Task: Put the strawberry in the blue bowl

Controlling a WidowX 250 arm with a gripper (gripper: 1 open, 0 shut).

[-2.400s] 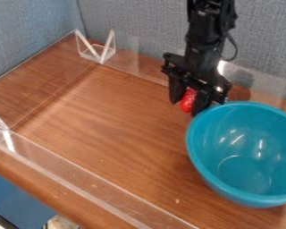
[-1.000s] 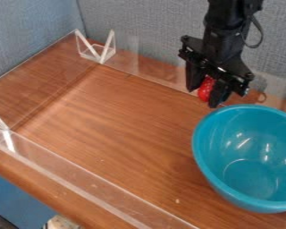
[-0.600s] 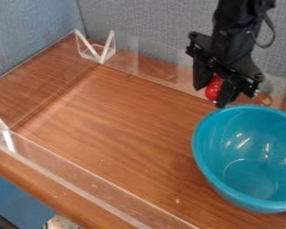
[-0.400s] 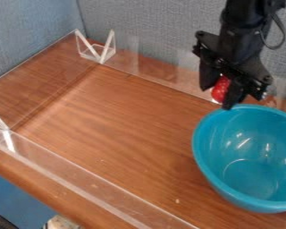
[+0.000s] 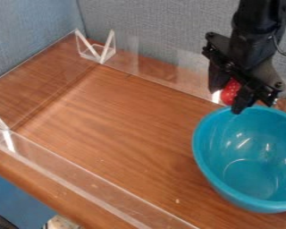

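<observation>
Wooden, reddish-brown and faintly glossy, the surface (image 5: 97, 116) fills most of the view, and a low clear plastic wall (image 5: 62, 183) runs along its near edge from about eight o'clock toward six. At four o'clock sits the blue bowl (image 5: 247, 156), round, teal and shiny, its deep inside bare and catching pale reflections, its right side cut by the frame edge. Just beyond the bowl's far rim, at about two o'clock, the black pincer (image 5: 239, 92) hangs from a dark arm (image 5: 256, 22) that comes down from the top of the picture, pointing steeply downward. Its two fingers are clamped on the strawberry (image 5: 232, 90), which shows as a small bright red shape between them, held in the air close above the bowl's far rim rather than resting on the wood or in the bowl. Farther back, at eleven o'clock, a clear triangular plastic bracket (image 5: 100, 46) stands at the far corner, before a grey-blue fabric backdrop (image 5: 146, 22).
</observation>
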